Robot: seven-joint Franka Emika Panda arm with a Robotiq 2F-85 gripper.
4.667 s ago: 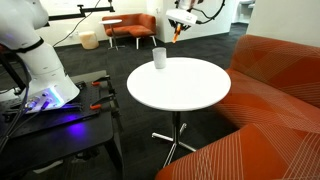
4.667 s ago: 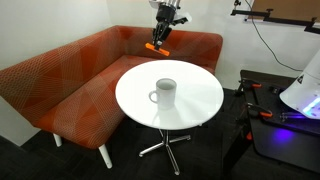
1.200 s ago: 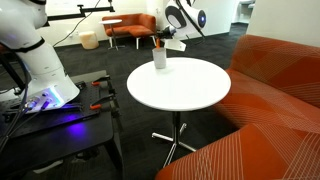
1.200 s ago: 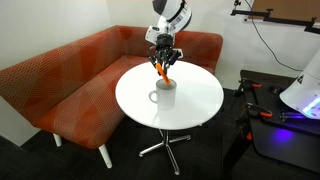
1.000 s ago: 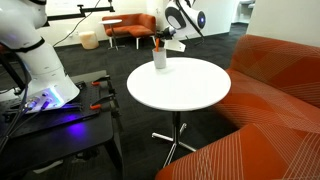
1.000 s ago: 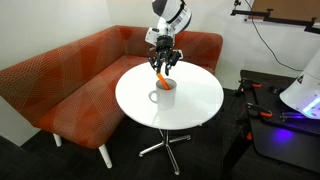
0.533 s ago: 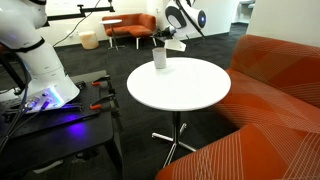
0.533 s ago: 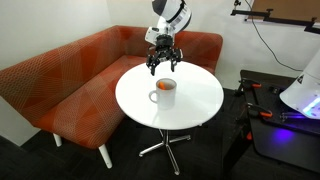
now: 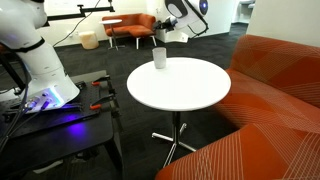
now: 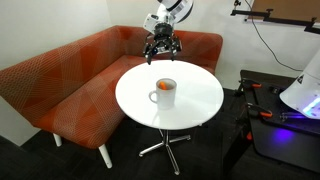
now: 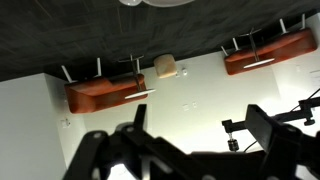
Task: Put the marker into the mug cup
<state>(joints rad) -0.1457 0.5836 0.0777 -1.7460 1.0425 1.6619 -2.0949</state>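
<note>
Marker [image 10: 166,85] sits inside mug cup [image 10: 164,95] at frame centre, only its orange showing at the rim. Gripper [image 10: 162,54] hangs above, upper centre, fingers spread and empty. Risk: a low sweep could clip the light cup and tip it. Round white table [image 10: 195,110]; orange sofa [image 10: 70,80] behind.

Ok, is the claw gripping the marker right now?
No, the marker sits in the mug cup, while the claw hangs open and empty, apart from it.
</note>
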